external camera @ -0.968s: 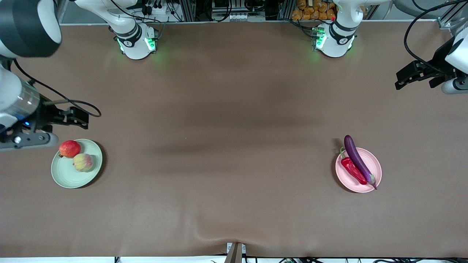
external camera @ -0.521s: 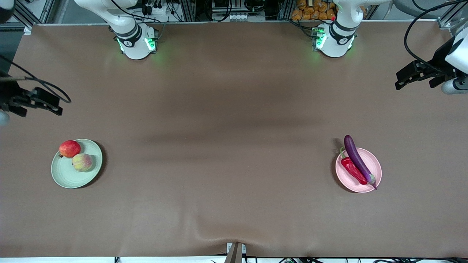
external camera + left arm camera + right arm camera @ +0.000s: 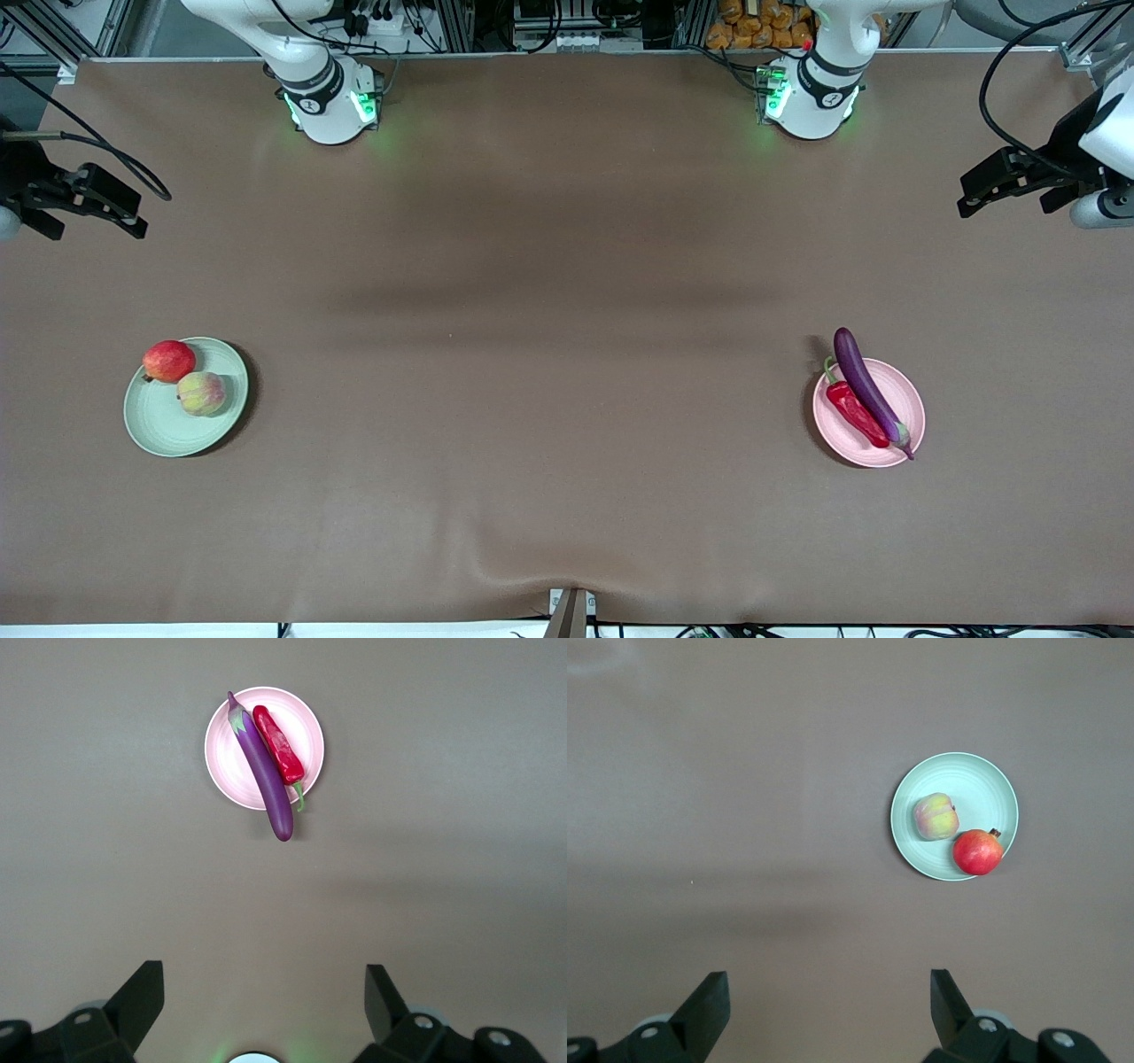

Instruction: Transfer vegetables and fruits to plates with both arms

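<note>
On the brown surface (image 3: 567,372), two plates sit nearest the front camera, well apart, one toward each arm's end. The pale green plate (image 3: 168,425), toward the right arm's end, carries both fruits: the pale yellow-green peach-like fruit (image 3: 201,393) lies near its middle, and the red apple-like fruit (image 3: 169,361) rests at the plate's rim just beside it, slightly farther from the front camera. The pale pink plate (image 3: 890,443), toward the left arm's end, holds the vegetables side by side: the red chili pepper (image 3: 855,413) with its green stem, and the long purple eggplant (image 3: 866,385), whose rounded tip overhangs the rim on the side away from the front camera. Farther up, both arms hang in the air over the bare surface at its two ends. The right hand (image 3: 131,217) hovers with its fingers spread wide and holds nothing. The left hand (image 3: 966,198) hovers likewise, fingers apart and empty. The arms' white bases (image 3: 330,106), lit green, stand along the farthest edge.
</note>
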Action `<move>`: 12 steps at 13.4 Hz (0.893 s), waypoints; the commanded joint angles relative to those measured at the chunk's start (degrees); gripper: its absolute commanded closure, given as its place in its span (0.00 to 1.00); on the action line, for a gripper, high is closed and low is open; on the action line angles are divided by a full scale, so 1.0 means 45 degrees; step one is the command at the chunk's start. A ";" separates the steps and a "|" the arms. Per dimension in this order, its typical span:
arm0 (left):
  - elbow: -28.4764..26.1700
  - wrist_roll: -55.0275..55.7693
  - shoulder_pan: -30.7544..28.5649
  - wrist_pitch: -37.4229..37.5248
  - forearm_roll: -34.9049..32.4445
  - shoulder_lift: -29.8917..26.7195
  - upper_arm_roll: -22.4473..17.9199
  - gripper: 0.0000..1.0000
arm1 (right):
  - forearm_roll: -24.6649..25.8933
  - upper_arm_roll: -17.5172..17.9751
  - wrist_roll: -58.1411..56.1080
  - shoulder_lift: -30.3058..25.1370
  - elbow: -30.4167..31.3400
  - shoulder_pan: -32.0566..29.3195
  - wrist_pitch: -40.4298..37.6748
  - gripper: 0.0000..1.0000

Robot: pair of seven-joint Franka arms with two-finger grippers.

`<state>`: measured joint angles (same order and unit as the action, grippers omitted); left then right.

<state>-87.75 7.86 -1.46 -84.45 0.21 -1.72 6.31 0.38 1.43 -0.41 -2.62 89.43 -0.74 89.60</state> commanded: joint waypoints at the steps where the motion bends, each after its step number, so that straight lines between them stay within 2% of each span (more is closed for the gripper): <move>1: -0.0266 -0.0183 -0.0027 0.0096 -0.0261 -0.0457 0.0081 0.00 | -0.0261 0.0015 -0.0376 -0.0298 0.0014 -0.0380 0.0188 0.00; 6: -0.0890 -0.0222 -0.0027 0.0038 -0.0261 -0.1121 0.0159 0.00 | -0.0242 0.0015 -0.0865 -0.0140 -0.0167 -0.0441 0.0109 0.00; 12: -0.0208 -0.0222 -0.0007 0.0154 -0.0241 -0.1024 0.0179 0.00 | -0.0261 0.0035 -0.0787 -0.0179 -0.0166 -0.0382 0.0070 0.00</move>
<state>-89.43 7.85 -1.42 -84.22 0.21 -5.65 6.79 0.35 1.26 -3.13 -2.83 89.02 -1.93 90.40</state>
